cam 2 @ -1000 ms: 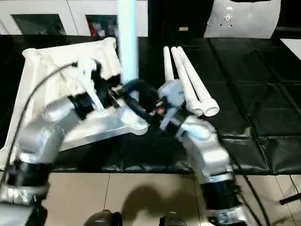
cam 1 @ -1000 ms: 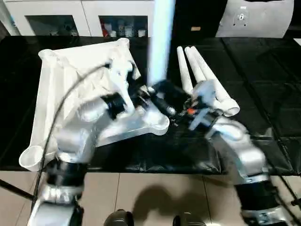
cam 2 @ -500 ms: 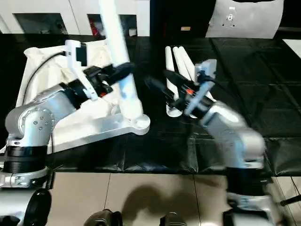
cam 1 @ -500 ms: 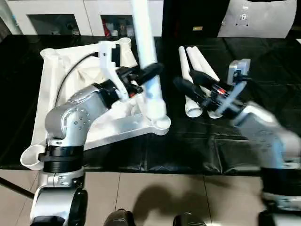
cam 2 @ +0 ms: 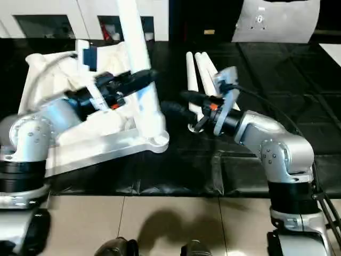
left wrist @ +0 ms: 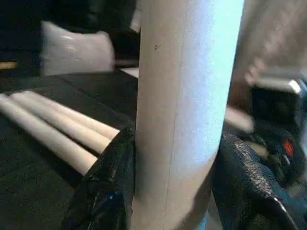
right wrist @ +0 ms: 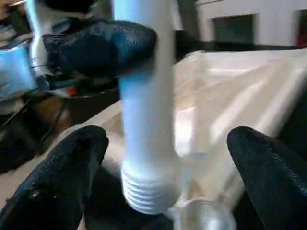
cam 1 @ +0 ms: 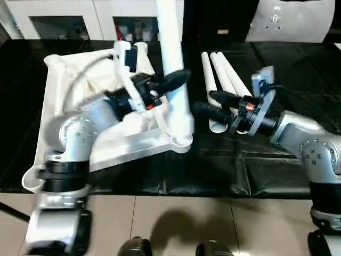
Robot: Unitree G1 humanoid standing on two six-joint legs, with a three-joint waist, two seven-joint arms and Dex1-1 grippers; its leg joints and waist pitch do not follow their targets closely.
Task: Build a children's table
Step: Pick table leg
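Left gripper [cam 1: 169,84] is clamped on one white leg [cam 1: 171,48], a black finger each side of the shaft (L wrist view shows both pads pressed against it). Leg stands near upright, long axis vertical w/ slight lean, top end running out past the upper frame edge, threaded end pointing down. R wrist view shows those threads [right wrist: 146,191] just above the corner socket [right wrist: 201,215], a small gap visible, not seated.

Right gripper [cam 1: 208,105] has its fingers spread wide, nothing between them, pointing across toward the held leg and stopping just short of it, near the socket corner.

Tabletop [cam 1: 69,96] lies underside up on the black mat [cam 1: 298,80], ribs facing up, rounded sockets at corners; nearest socket [cam 1: 33,180] sits at the mat's front edge by the L arm, and the socket under the leg [cam 1: 181,140] is at the corner nearest centre. Long axis of the top runs roughly near-to-far, angled.

Further back, three more legs [cam 1: 221,74] lie flat side by side, touching, long axes running near-to-far, thick open ends toward the robot, thin tips away. R gripper crosses in front of their near ends.

Behind the mat: white cabinet w/ glass doors [cam 1: 64,24], small items inside, too small to read. No legible writing or brand anywhere.
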